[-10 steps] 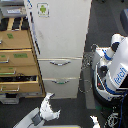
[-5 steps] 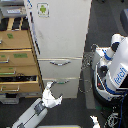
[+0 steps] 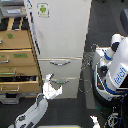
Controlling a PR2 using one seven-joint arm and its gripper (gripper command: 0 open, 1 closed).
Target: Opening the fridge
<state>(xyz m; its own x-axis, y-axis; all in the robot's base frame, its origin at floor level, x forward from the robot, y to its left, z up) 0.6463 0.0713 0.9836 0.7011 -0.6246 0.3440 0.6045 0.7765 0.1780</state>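
I note my tool point(image 3: 51, 81), jaws apart, beside the tall white fridge point(image 3: 62, 40); its rigid curved silver handle point(image 3: 63, 81) ahead suits gripping.

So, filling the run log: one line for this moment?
task: open fridge | gripper beside lower drawer handle | jaws open | door closed

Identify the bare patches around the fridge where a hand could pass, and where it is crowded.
Bare dark floor lies between the fridge and the white-and-blue robot body, above its cables. It is crowded at the lower drawers, where the gripper sits beside the wooden cabinet. The gripper is open.
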